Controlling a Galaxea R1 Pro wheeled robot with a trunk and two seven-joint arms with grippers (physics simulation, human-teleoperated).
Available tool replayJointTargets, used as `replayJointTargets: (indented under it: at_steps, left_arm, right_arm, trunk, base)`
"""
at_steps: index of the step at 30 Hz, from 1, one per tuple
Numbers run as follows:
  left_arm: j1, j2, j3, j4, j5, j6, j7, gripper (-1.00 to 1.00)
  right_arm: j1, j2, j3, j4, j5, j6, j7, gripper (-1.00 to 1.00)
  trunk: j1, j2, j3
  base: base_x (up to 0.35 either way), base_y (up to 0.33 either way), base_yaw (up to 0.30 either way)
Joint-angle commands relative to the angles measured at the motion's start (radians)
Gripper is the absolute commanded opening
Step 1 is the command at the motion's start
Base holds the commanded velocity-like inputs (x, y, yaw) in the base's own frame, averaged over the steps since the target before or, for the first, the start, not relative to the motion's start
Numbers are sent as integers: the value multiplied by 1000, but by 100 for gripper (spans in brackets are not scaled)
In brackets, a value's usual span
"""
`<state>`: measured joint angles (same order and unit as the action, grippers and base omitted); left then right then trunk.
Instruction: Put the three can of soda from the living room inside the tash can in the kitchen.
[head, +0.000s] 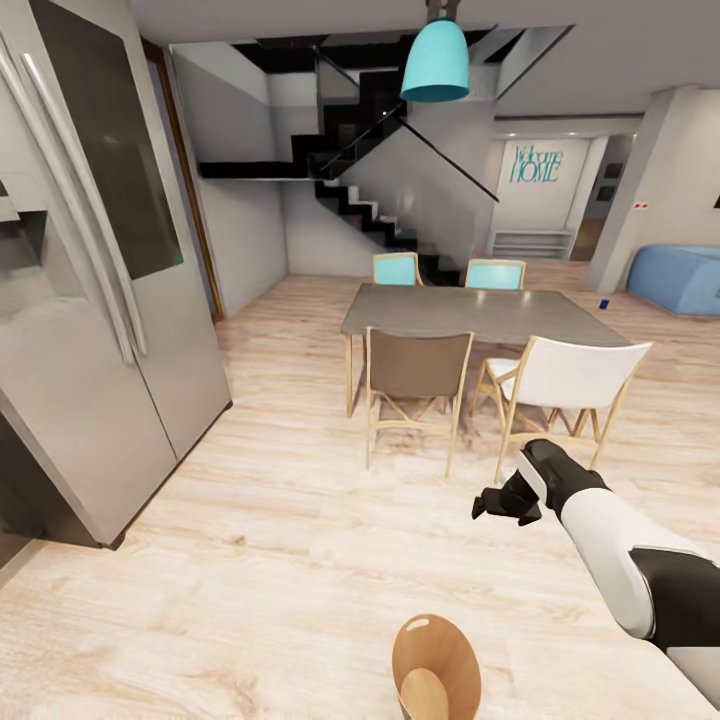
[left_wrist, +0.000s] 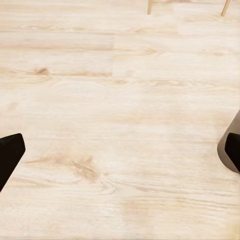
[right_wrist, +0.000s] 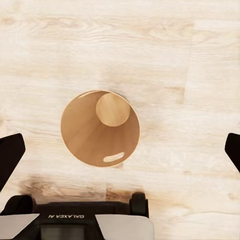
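The tash can (head: 437, 650) stands on the wood floor at the near edge of the head view, its brown inside bare. The right wrist view looks straight down into the tash can (right_wrist: 85, 135), with the handle slot in its wall. My right gripper (head: 497, 503) hovers above the bin, open, and its fingers (right_wrist: 11, 157) are spread wide with nothing between them. My left gripper (left_wrist: 120, 155) is open too, over bare floor. A tiny blue thing (head: 603, 303), perhaps a can of soda, sits on the floor far off.
A steel fridge (head: 90, 300) fills the left side. Ahead stands a grey dining table (head: 470, 312) with several chairs (head: 415, 385) around it. A blue sofa (head: 680, 275) and a staircase (head: 370, 200) lie further back. My base (right_wrist: 75, 222) is next to the bin.
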<state>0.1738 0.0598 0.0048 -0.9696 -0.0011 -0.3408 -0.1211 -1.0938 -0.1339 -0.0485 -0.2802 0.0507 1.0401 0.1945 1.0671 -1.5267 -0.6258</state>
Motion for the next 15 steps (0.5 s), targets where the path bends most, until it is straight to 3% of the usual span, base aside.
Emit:
replayJointTargets:
  at_steps: [1, 15]
  left_arm:
    - [0, 0, 0, 0, 0, 0, 0, 100]
    - [1, 1, 0, -1, 2, -1, -1, 100]
  right_arm:
    - [0, 0, 0, 0, 0, 0, 0, 100]
    - [5, -5, -2, 1, 3, 0, 0, 100]
  trunk:
    - [4, -7, -3]
    - [58, -105, -54]
  base:
    - [0, 0, 0]
    - [0, 0, 0]
